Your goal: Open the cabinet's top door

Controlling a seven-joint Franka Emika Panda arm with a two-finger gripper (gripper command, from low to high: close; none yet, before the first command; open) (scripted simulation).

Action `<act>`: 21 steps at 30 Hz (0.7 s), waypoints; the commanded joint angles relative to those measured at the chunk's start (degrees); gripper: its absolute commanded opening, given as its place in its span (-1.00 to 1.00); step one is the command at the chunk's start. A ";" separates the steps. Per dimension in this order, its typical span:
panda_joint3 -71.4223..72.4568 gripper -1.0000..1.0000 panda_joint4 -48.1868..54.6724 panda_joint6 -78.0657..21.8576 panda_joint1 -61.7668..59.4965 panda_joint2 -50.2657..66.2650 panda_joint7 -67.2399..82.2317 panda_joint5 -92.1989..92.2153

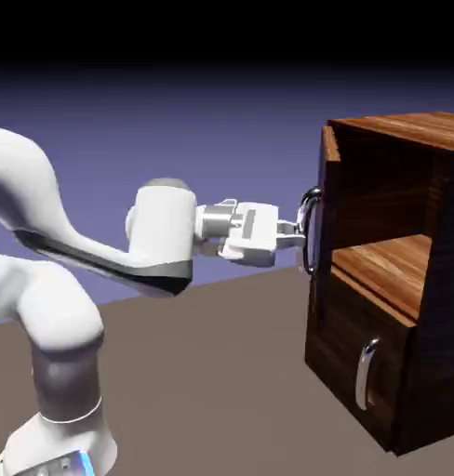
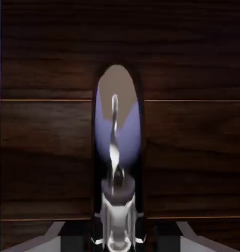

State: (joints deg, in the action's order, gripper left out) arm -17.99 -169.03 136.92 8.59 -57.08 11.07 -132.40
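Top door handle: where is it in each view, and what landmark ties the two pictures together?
Exterior view: the top door's handle sits right of centre, at the edge of the swung-open top door, with the gripper shut on it.
Hand view: the handle runs vertically through the centre, down to the bottom edge.
Shared landmark: the dark wood-grain top door panel behind the handle.

The cabinet [image 1: 398, 279] runs off the exterior view's right edge — the hand view shows only dark wood
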 commanded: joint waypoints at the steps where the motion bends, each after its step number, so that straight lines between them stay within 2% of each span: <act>1: 1.58 -1.00 -0.70 -1.10 -0.19 -0.65 0.82 2.36; 12: 19.56 -1.00 -4.46 -16.57 2.57 -3.80 7.47 29.77; 21: 36.19 -1.00 0.10 -33.92 6.32 3.54 7.32 52.19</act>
State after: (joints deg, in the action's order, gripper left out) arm 18.19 -168.94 102.94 14.91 -53.55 18.41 -80.15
